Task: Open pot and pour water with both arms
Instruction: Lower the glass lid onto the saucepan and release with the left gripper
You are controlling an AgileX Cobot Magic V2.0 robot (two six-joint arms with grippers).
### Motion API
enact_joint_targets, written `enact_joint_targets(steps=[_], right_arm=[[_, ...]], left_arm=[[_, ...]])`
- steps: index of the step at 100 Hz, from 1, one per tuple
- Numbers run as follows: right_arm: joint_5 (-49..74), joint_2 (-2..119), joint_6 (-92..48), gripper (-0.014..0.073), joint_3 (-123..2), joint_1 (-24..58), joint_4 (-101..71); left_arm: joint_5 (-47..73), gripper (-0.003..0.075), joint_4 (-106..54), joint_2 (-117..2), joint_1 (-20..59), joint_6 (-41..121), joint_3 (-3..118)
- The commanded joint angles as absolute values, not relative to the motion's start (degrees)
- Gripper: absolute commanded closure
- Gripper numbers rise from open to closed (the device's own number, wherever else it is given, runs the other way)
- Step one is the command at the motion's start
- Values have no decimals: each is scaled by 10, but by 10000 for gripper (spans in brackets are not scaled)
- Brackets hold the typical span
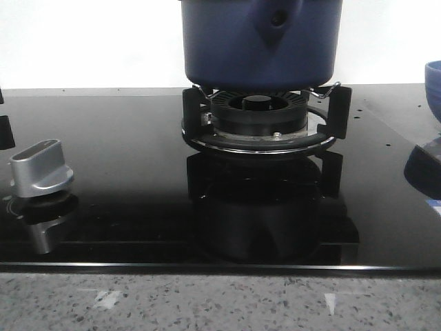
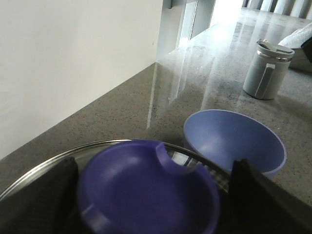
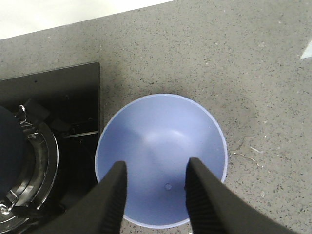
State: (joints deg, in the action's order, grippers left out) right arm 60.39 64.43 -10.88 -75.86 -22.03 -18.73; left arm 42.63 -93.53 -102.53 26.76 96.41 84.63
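The dark blue pot stands on the burner grate, its handle pointing at the front camera; its top is cut off in that view. In the left wrist view a blue lid knob on a glass lid lies between the two fingers of my left gripper. The jaws are spread around the knob with a dark gap on one side. My right gripper hangs open over the light blue bowl, nothing between its fingers. The pot's edge shows beside the bowl.
The black glass hob has a silver control knob at the front left. The bowl sits on grey stone counter right of the hob. A grey lidded tumbler stands farther along the counter. A white wall runs behind.
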Motion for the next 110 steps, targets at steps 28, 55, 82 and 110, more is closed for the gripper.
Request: enact_joint_targets(steps=[28,55,82,110], right_arm=[[567,632,-112,335,-777,-201,-198],[533,632,-164,435,-774,-117,-256],[406,604,-366,656,-689,-93,-527],[340,500,-725,656,-531,-93,-803]], left_arm=[[458,154,-971,-899,242,958,885],[458,374,-967,-818,191,911,885],[458,741,-860,-756,142,838,885],[277,741,-777,-630,130,770,775]])
